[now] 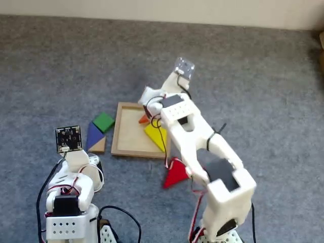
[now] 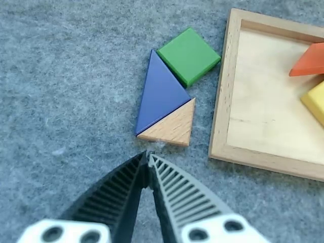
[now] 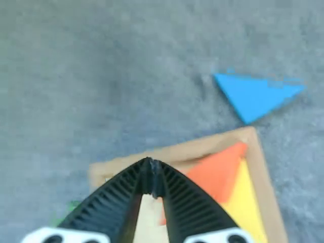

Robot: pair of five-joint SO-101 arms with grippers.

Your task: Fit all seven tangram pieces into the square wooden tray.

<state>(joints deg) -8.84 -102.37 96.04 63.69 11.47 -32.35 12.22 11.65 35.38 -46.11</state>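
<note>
The square wooden tray [image 1: 115, 129] lies mid-table, holding a yellow piece [image 1: 154, 135] and an orange parallelogram [image 1: 144, 120]. Left of the tray [image 2: 221, 101] sit a green square [image 2: 189, 54], a dark blue triangle [image 2: 159, 93] and a plain wooden triangle [image 2: 172, 129], all touching. My left gripper [image 2: 148, 158] is shut and empty, its tips just short of the wooden triangle. My right gripper [image 3: 152, 172] is shut and empty above the tray's far rim [image 3: 167, 153], beside the orange parallelogram [image 3: 215, 172]. A light blue triangle [image 3: 255, 93] lies beyond the tray. A red triangle [image 1: 175, 173] lies near the tray's front right corner.
Grey carpet covers the table. The right arm [image 1: 192, 136] stretches across the tray's right side and hides part of it. The left arm's base [image 1: 68, 202] stands at the front left. Open carpet lies to the far left and far right.
</note>
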